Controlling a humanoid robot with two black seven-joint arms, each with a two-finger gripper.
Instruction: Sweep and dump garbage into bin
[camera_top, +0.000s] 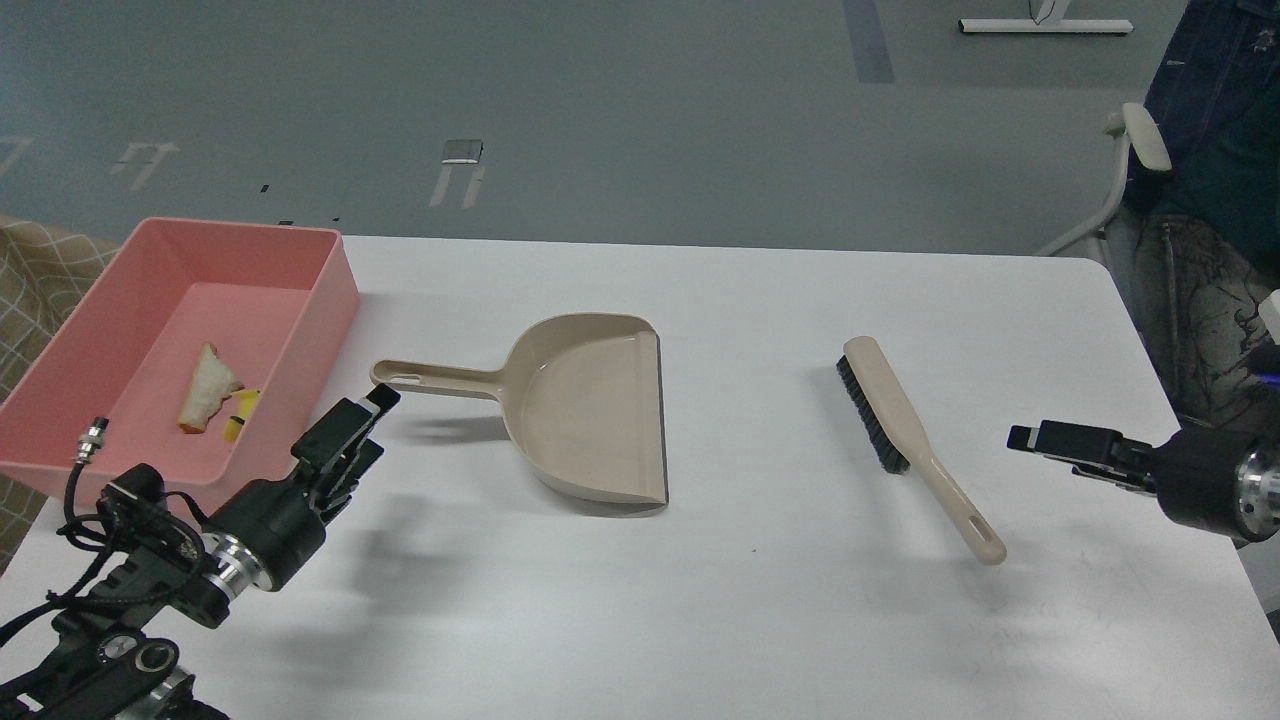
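The garbage lies inside the salmon-pink bin (335, 285) at the far left: the pale bread-like wedge (207, 386) and the small yellow piece (241, 414) beside it. The beige dustpan (590, 405) lies flat mid-table, its handle (430, 378) pointing left. The beige brush (905, 430) with black bristles lies on the table to the right. My left gripper (362, 428) is open and empty, just below and left of the handle's end, not touching it. My right gripper (1035, 440) is open and empty, to the right of the brush handle and apart from it.
The white table (760, 620) ends at its right edge near my right arm. A chair (1135, 140) and a seated person's legs are beyond the table's right corner. A loose cable plug (90, 440) sticks up from my left arm in front of the bin.
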